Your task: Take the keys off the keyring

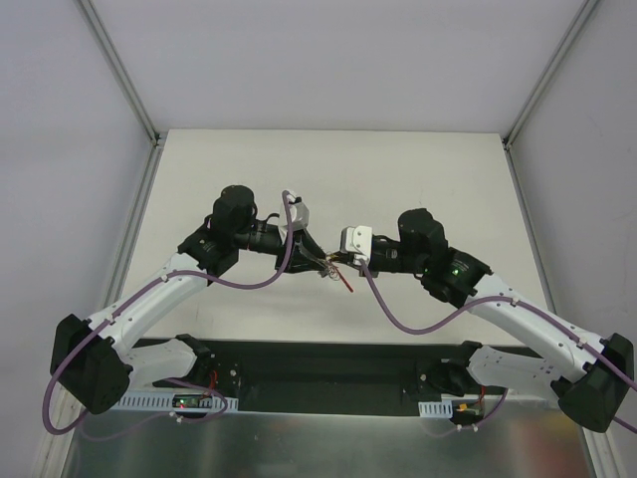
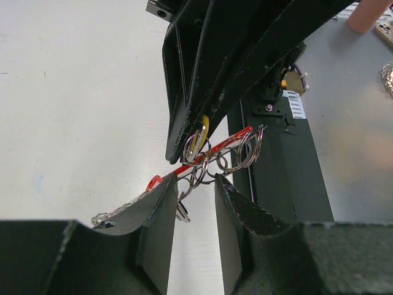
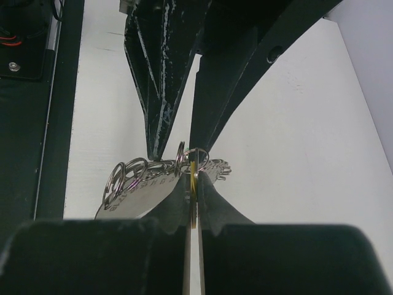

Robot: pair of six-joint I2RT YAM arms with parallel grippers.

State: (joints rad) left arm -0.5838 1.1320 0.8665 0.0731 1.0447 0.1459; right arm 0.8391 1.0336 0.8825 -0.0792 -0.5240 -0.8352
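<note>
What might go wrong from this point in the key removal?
1. The right gripper pinches only the yellow key by a thin edge; a tug may slip it free and let everything fall.
2. The left gripper, jaws apart around several linked rings, may clamp the wrong ring or snag the red key.

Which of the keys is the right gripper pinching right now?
The yellow-headed key: its yellow edge sits between the right gripper's shut fingers. The red key runs alongside the rings, outside that pinch.
</note>
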